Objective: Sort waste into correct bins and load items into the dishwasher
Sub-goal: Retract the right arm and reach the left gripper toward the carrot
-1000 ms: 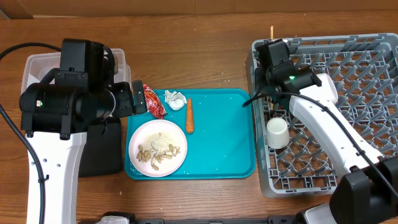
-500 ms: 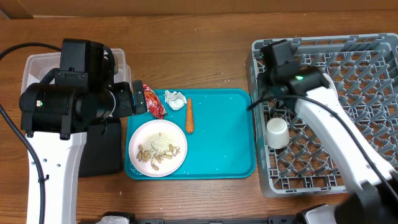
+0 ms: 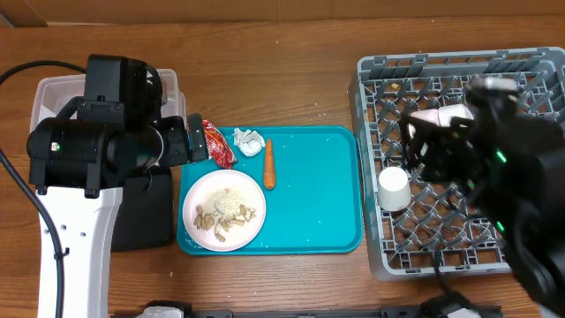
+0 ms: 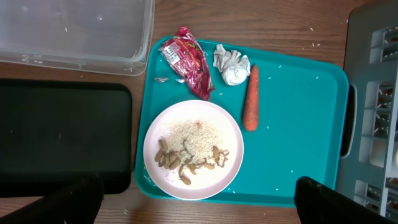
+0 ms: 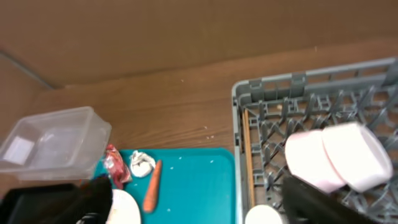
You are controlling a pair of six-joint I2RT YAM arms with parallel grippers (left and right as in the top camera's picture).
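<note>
both grippers are wide open and hold nothing. the left gripper (image 4: 199,190) hangs in the air over the teal tray (image 4: 298,124). its two dark fingers (image 4: 59,202) show only at the bottom corners of the left wrist view, far apart. right under it sits the white plate (image 4: 193,149), with a heap of rice (image 4: 196,134) and brown food scraps (image 4: 186,160) on it. past the plate lie the red wrapper (image 4: 186,59), the paper wad (image 4: 232,65) and the carrot (image 4: 250,99), all on the teal tray, with the wad between the other two. the wad is just beside the top of the carrot. next to the teal tray sit the clear tub (image 4: 74,31) and the black tray (image 4: 62,137), side by side on the wooden table (image 4: 280,18).

the right gripper (image 5: 198,186) is up in the air over the grey rack (image 5: 298,81). its fingers (image 5: 56,205) are two dark blurs at the bottom corners of the right wrist view, far apart, with nothing gripped between them. in the rack one bowl (image 5: 309,160) leans on the other bowl (image 5: 356,152), both tilted. the chopsticks (image 5: 247,155) lie along the rack wall that is next to the teal tray. the white cup (image 3: 393,187) stands in the rack near that same wall. from above, the right arm (image 3: 494,150) is a blur over the rack, so its gripper is hard to make out there.
</note>
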